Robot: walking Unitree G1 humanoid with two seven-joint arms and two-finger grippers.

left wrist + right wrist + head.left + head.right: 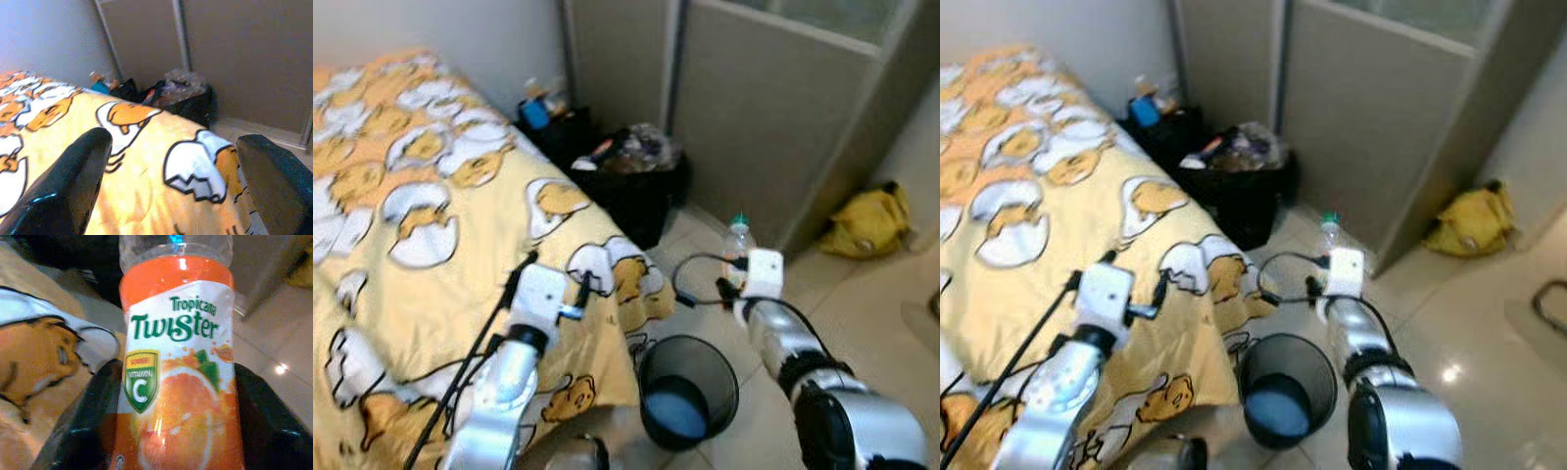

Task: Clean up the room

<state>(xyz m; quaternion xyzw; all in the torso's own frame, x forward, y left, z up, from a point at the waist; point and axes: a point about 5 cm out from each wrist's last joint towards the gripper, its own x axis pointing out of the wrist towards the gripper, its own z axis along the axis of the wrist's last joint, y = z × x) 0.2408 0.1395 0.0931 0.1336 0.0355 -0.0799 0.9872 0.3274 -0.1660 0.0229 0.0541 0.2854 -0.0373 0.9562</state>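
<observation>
Gripping Tropicana bottle (178,377), right tool (171,431) above bin (688,390).

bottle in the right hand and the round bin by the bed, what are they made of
The bottle looks like clear plastic: see-through at the neck, wrapped in a glossy printed orange label that catches glare. The right hand is shut on it. The bin seems to be black wire mesh, probably metal, since its wall looks faintly see-through.
</observation>
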